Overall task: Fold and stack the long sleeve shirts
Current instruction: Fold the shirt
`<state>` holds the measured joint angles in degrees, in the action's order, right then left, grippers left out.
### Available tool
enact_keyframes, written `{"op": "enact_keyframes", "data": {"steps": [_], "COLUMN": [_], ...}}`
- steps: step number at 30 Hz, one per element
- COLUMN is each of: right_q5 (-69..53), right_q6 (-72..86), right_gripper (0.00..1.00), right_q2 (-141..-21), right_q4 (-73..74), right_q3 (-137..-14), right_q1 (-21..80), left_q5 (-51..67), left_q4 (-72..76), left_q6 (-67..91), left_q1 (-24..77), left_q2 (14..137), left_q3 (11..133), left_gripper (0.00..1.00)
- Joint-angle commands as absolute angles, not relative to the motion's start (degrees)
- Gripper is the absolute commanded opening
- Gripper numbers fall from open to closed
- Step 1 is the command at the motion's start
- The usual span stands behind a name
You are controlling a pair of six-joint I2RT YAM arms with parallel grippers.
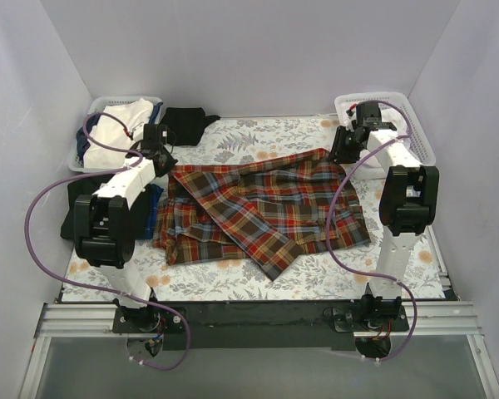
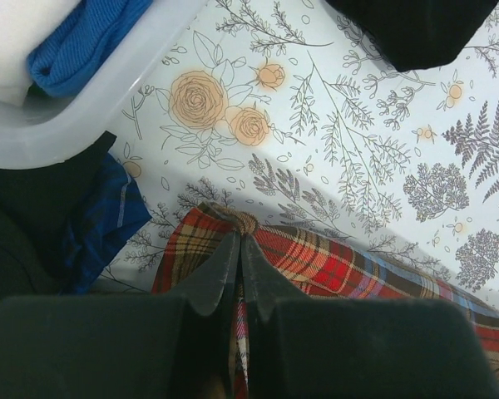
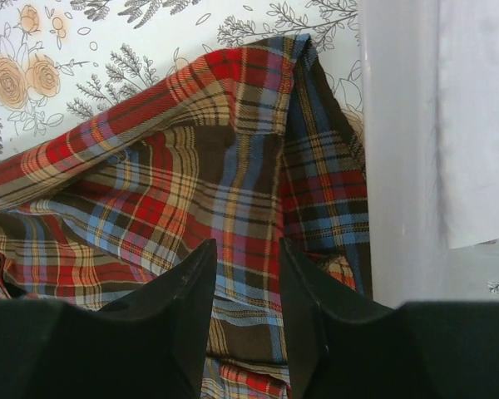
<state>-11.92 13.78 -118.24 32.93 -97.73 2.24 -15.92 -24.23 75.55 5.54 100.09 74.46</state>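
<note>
Left wrist view only: left gripper jaws pressed together, pinching a corner of the plaid shirt.
Right wrist view only: right gripper jaws parted over the plaid, gripping nothing; right basket wall just beside.
Top view: plaid shirt spread mid-table.
Surroundings: black shirt at far edge, beside left basket.
</note>
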Motion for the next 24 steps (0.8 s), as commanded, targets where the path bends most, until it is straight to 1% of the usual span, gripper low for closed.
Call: {"op": "enact_keyframes", "data": {"steps": [1,8,16,18,19,20,21,23,24], "right_q5": [-11.78,-15.91,-9.06,-7.57,-7.38,-7.21,-6.42,-4.93,-3.18], "right_q6": [13.18,12.92,11.52,11.43,11.51,11.60,11.60,12.13,12.22], "right_gripper": [0.44,0.44,0.44,0.42,0.38,0.30,0.24,0.02,0.01], "right_q2": [-117.51,-121.37,-133.14,-135.34,-135.61,-135.79,-135.97,-135.70,-135.18], "right_q4": [32.08,33.83,39.45,40.16,40.34,40.34,40.34,40.25,40.17], "right_q3": [-98.52,-101.68,-114.76,-116.53,-117.06,-117.24,-117.33,-117.77,-117.95], "right_q1": [2.02,2.55,4.83,5.27,5.36,5.62,5.71,5.80,5.80], "left_q5": [-16.96,-17.40,-16.70,-16.53,-16.61,-16.61,-16.70,-16.61,-16.61], "left_q4": [-23.73,-23.99,-25.31,-25.66,-25.93,-26.10,-26.19,-26.37,-26.45], "left_q6": [75.23,74.97,74.53,74.09,74.00,73.74,73.65,73.65,73.65], "left_q1": [4.66,4.13,3.60,3.52,3.60,3.34,3.25,2.90,2.90], "left_q2": [100.19,102.65,105.55,105.82,105.99,106.00,106.08,106.08,106.08], "left_q3": [74.62,76.73,79.54,80.07,80.24,80.42,80.51,80.51,80.51], "left_gripper": [0.00,0.00,0.00,0.00,0.00,0.00,0.00,0.00,0.00]}}
